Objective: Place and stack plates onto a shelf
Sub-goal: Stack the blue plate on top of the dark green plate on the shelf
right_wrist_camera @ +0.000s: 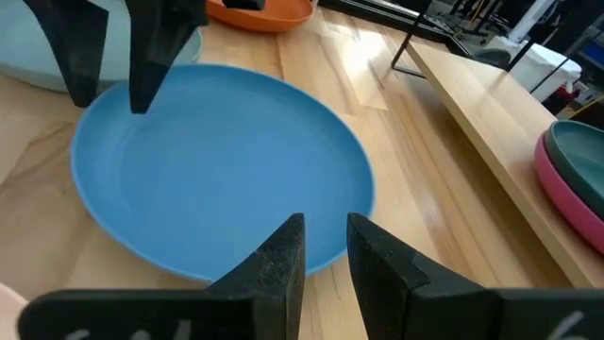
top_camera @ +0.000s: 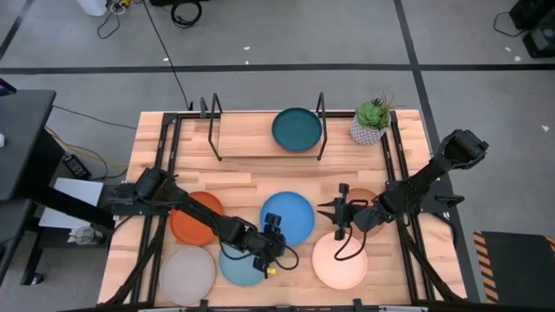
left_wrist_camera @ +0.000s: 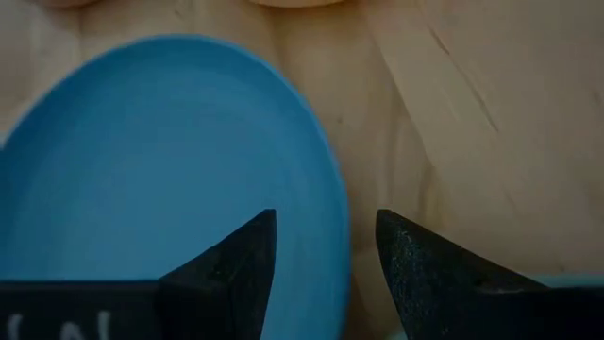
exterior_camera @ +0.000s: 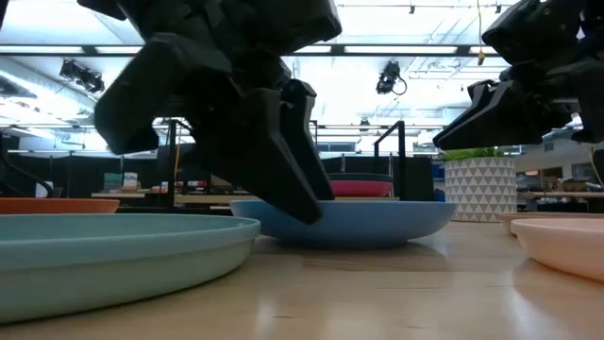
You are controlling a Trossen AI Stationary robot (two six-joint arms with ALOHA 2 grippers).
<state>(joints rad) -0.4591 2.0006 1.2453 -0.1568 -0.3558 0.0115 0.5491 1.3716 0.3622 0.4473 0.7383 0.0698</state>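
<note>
While both arms flank the round matte blue plate (top_camera: 288, 217) lying flat mid-surface, the left gripper (left_wrist_camera: 326, 260) is nearer: its spread fingers straddle the plate's rim. The right gripper (right_wrist_camera: 326, 247), fingers narrowly parted and empty, hovers near the opposite edge.

Left gripper (top_camera: 276, 230) fingers apart

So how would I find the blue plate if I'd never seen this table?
Start at the wooden shelf along the table's far edge, then come straight toward the near edge to the table's middle. The blue plate lies there between both grippers, the only bright blue one; its neighbours are orange, light teal and cream.
</note>
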